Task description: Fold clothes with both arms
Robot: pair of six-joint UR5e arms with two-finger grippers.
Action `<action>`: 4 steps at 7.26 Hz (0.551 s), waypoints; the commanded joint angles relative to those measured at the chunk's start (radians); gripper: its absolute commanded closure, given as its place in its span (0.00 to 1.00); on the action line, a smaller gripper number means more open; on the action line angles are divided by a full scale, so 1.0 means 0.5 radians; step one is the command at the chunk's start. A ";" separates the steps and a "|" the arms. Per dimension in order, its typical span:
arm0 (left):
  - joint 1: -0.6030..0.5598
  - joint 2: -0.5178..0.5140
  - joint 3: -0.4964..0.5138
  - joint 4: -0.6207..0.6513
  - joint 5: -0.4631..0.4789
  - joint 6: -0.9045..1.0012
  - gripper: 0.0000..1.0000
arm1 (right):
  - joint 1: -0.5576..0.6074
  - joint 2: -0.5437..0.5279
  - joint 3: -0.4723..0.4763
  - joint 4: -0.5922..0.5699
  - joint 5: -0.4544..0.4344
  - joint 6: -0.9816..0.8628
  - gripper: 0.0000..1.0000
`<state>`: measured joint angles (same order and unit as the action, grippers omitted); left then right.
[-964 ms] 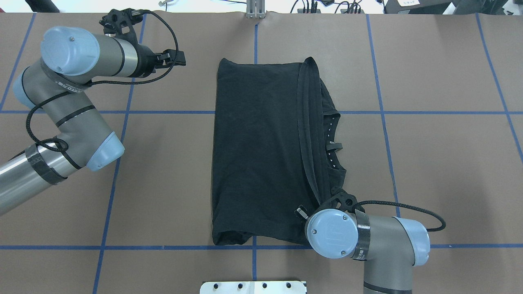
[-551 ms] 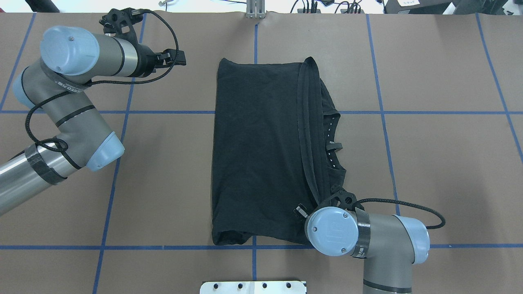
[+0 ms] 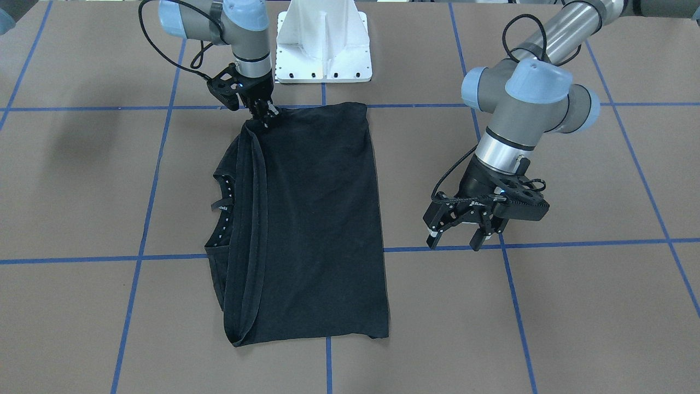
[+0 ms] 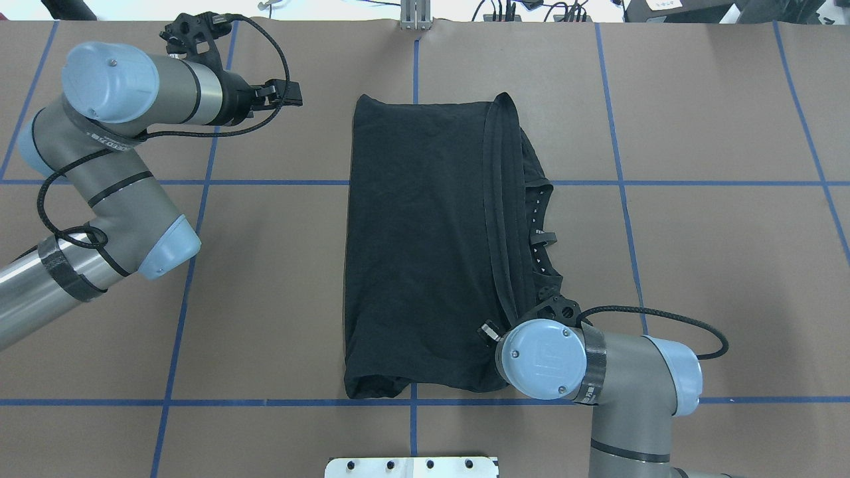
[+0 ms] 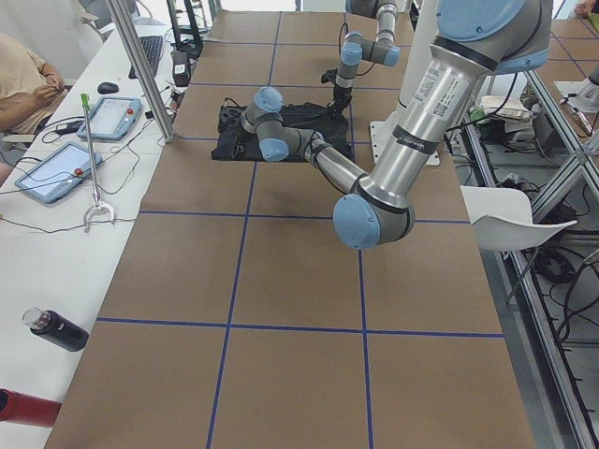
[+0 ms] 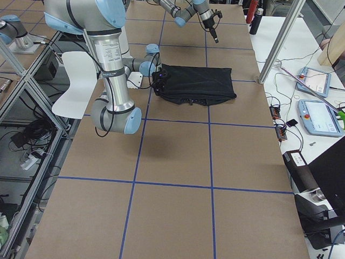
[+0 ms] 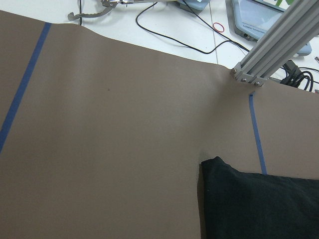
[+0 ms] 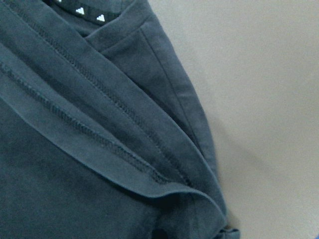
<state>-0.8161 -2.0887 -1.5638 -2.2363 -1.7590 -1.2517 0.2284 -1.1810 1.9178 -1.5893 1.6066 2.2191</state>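
Right gripper (image 3: 266,115), seen from behind the robot, was at the 5 o'clock corner of the T-shirt (image 4: 418,245), tips down on the stacked hems. Whether it was clamped on cloth could not be told. Over the preceding second its wrist had crept slightly toward 12 o'clock along that edge, and the cloth had not moved. Left gripper (image 3: 455,241), fingers spread and empty, hung off the 10 o'clock corner, barely shifted. The T-shirt lay folded lengthwise mid-table (image 4: 717,265), collar (image 4: 541,229) showing at 3 o'clock. Judged: the right gripper was settling its hold for the next fold, and the left gripper had yet to engage.
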 commanded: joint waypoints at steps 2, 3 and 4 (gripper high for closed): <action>0.003 0.011 -0.020 0.003 -0.004 -0.055 0.01 | 0.028 -0.003 0.048 -0.003 0.042 -0.005 1.00; 0.033 0.014 -0.044 -0.010 0.005 -0.247 0.01 | 0.037 -0.019 0.076 -0.003 0.090 -0.008 1.00; 0.134 0.121 -0.209 -0.019 0.008 -0.437 0.01 | 0.037 -0.019 0.082 -0.003 0.094 -0.005 1.00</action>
<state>-0.7907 -2.0680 -1.6040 -2.2405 -1.7573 -1.3681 0.2445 -1.1878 1.9501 -1.5907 1.6433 2.2160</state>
